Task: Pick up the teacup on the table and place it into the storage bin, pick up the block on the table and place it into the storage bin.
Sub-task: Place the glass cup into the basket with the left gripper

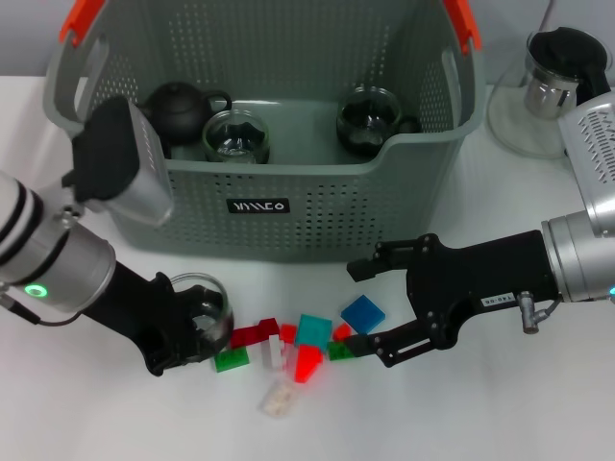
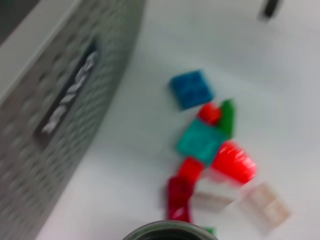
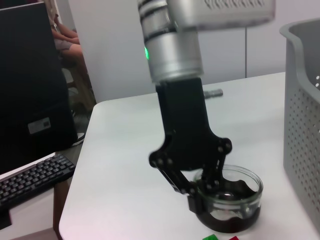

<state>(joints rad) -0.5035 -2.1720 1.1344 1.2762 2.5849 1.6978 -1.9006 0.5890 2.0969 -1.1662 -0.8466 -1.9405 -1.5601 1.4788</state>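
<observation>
The large grey-green perforated plastic storage bin (image 1: 288,206) stands at the far side of the white counter (image 1: 500,413), already holding a dark teapot and two glass cups. The left end effector (image 1: 202,331) grips the clear glass teacup (image 1: 204,305) on the counter, near left of the bin, so the next move is probably lifting it over the front wall. The right end effector (image 1: 365,307) hangs open over the scattered coloured plastic blocks (image 1: 312,346).

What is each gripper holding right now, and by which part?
The left gripper grips the glass teacup by its handle. The right gripper is open and holds nothing.
</observation>
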